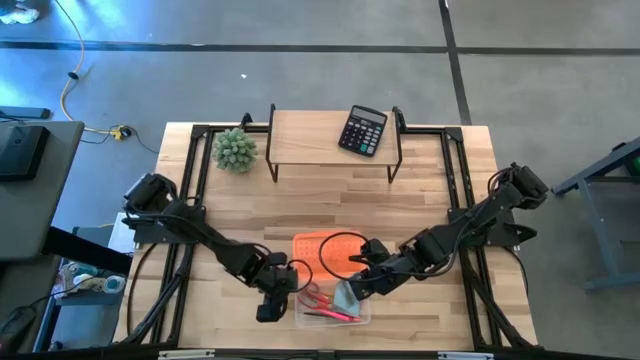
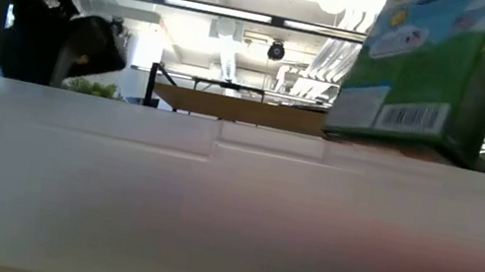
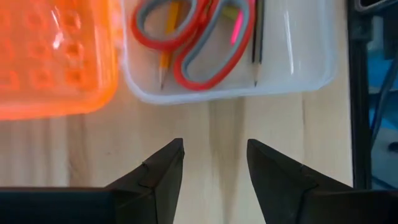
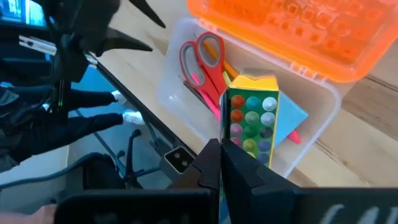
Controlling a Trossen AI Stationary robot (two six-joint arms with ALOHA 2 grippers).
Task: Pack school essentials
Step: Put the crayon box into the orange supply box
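Marker box: light, stiff green-yellow card; you hold it by its end in the clenched right gripper, over the clear bin.
Scissors: rigid, red loop handles, lying in the bin beside thin pencils.
Orange lid: perforated plastic, probably slippery.
Left gripper: released, near the bin wall.

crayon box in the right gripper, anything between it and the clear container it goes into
Nothing visible does. The right gripper holds the crayon box just over the open clear container; below it lie the scissors and blue note pad. The orange lid sits off to the side.
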